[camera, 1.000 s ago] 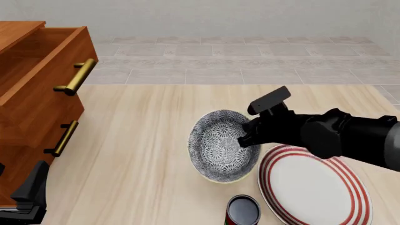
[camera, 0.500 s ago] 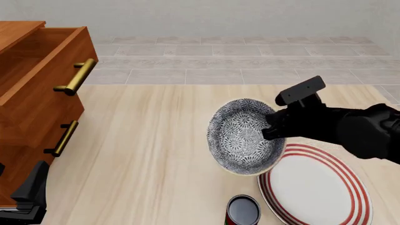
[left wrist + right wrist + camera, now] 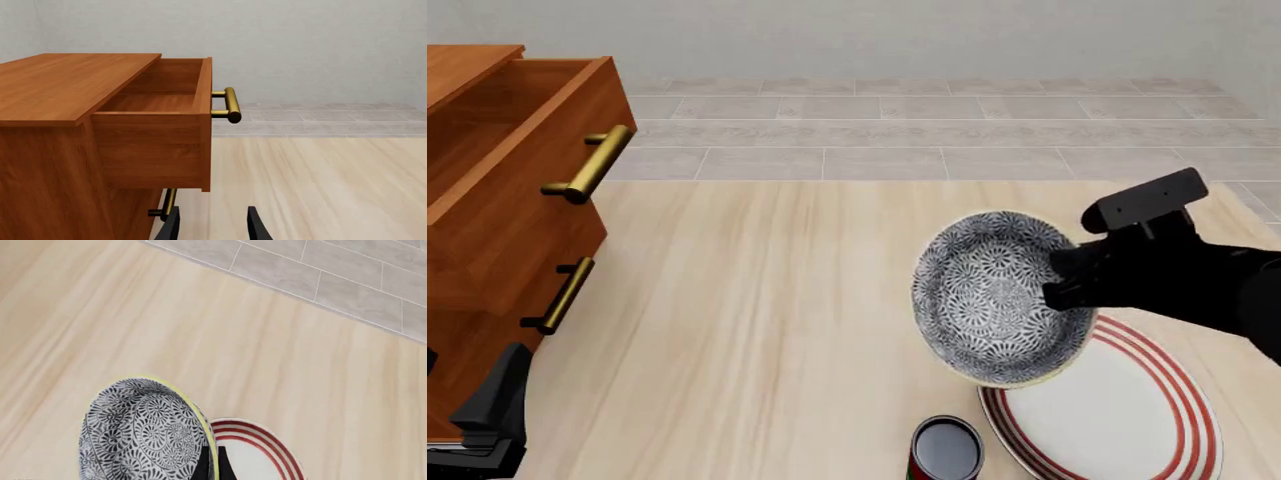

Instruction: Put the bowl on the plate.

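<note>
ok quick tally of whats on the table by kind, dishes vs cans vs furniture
dishes: 2, the bowl and the plate
cans: 1, the small dark can
furniture: 1, the wooden drawer cabinet
total: 4

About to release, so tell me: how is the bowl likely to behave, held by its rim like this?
The bowl looks rigid and ceramic-like, so probably stiff but chippable. The right gripper pinches only one rim edge and the bowl hangs tilted, so it may swing or slip. Released over the plate, its round base might rock before settling.
</note>
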You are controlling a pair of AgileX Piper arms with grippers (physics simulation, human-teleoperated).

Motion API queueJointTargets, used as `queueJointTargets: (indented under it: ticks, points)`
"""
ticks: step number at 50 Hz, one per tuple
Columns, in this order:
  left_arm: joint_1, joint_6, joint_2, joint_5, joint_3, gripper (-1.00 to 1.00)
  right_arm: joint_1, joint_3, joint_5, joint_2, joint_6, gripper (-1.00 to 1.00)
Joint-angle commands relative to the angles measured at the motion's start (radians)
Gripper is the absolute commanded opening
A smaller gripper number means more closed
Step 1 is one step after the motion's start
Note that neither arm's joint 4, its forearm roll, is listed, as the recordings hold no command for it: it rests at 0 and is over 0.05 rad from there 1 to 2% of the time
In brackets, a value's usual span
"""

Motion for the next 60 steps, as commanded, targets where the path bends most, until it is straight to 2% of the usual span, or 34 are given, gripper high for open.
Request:
queueJointTargets:
  ticks: [1, 20, 35, 48, 60]
  points:
    - [0.0, 0.0, 0.0, 0.0, 0.0, 1.0, -0.05, 0.025, 0.052, -0.091, 0.015, -1.0]
    - [0.0, 0.0, 0.0, 0.0, 0.0, 1.0, -0.135, 0.124, 0.115, -0.212, 0.025, -1.0]
    - [0.0, 0.0, 0.0, 0.0, 0.0, 1.0, -0.193, 0.215, 0.103, -0.261, 0.039, -1.0]
    - [0.0, 0.0, 0.0, 0.0, 0.0, 1.0, -0.244, 0.264, 0.012, -0.19, 0.049, -1.0]
    - [0.0, 0.0, 0.0, 0.0, 0.0, 1.0, -0.267, 0.294, -0.034, -0.16, 0.055, -1.0]
